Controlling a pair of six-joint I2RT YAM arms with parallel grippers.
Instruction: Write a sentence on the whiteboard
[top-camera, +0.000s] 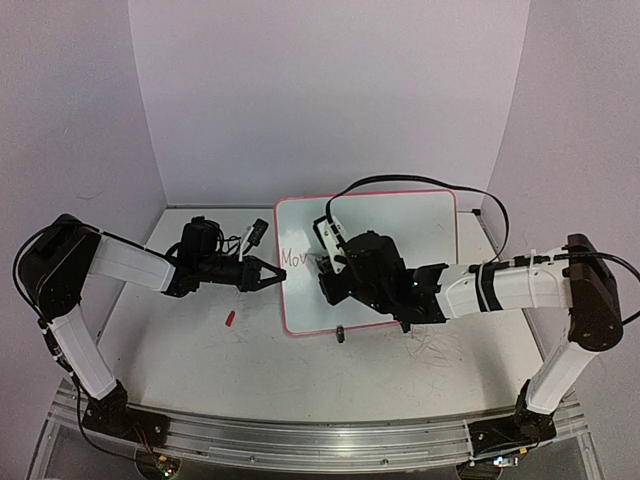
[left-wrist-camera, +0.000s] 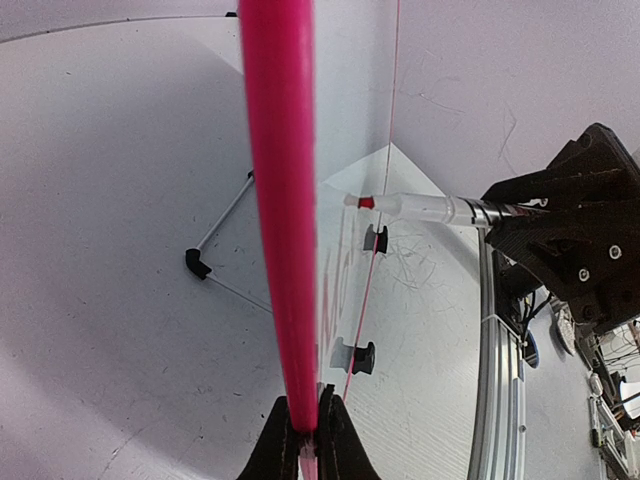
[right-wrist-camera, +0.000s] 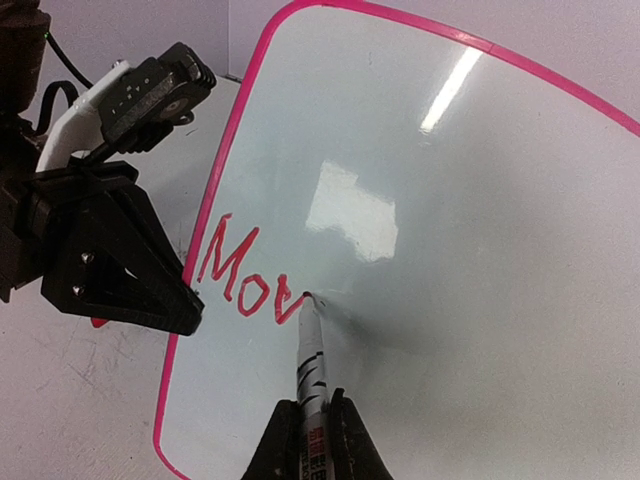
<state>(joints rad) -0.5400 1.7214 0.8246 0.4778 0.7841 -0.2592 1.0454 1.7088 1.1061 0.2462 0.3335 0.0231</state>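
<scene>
While the red handwritten lettering (right-wrist-camera: 243, 278) read only "Mov", the glossy red-rimmed whiteboard (top-camera: 400, 225) sat mid-desk on the scuffed white desk (top-camera: 180, 345). Right gripper (right-wrist-camera: 312, 418) pinched a white marker (right-wrist-camera: 311, 355), tip on the panel. Left gripper (left-wrist-camera: 306, 415) clamped the rim. Best done with light, even strokes and a firm rim hold.

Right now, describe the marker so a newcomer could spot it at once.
Start at the red-rimmed whiteboard mid-table. Near its left edge is red lettering, "Mov"; the marker touches the last letter, barrel held between fingers of the right gripper. Nothing else nearby is a white barrel with black print.
</scene>
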